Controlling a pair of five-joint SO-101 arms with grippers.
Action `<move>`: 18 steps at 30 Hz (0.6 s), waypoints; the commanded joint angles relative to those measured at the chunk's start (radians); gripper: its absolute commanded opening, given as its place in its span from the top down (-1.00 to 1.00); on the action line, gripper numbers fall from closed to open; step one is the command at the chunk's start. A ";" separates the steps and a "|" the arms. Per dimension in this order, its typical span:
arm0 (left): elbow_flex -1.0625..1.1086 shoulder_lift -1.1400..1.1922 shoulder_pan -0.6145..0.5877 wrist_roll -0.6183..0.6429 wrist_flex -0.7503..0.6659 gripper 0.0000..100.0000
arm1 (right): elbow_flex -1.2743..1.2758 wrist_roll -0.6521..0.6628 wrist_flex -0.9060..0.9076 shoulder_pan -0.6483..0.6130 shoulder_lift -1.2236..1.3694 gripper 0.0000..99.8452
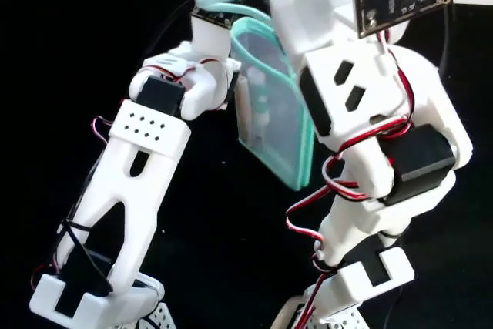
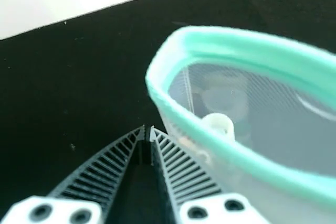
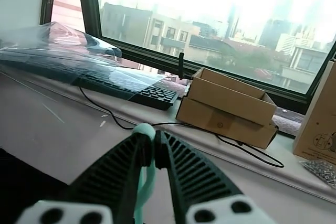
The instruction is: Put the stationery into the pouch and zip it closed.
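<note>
My right gripper (image 3: pixel 151 136) pinched the teal strap of the pouch (image 1: pixel 273 113), which hung upright between the arms, mouth open. Left gripper (image 2: pixel 146 129) sat closed, empty, beside it. I judged zipping due, once it caught the zip pull.

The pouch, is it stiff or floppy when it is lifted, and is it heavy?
Likely floppy: the pouch hangs with its teal strap bent where the right gripper pinches it. Probably light: thin see-through mesh walls.
</note>
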 commanded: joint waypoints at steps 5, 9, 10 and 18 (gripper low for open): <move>-0.004 -0.002 -0.004 0.009 -0.028 0.95 | -0.002 -0.044 0.001 -0.030 -0.035 0.99; 0.005 -0.001 -0.004 0.009 -0.031 0.95 | 0.070 -0.092 -0.004 -0.028 -0.038 0.99; 0.012 -0.001 -0.004 0.008 -0.034 0.95 | 0.087 -0.092 -0.008 -0.028 -0.038 0.99; 0.065 -0.013 -0.041 0.003 -0.021 0.94 | 0.111 -0.095 -0.008 0.012 -0.035 0.99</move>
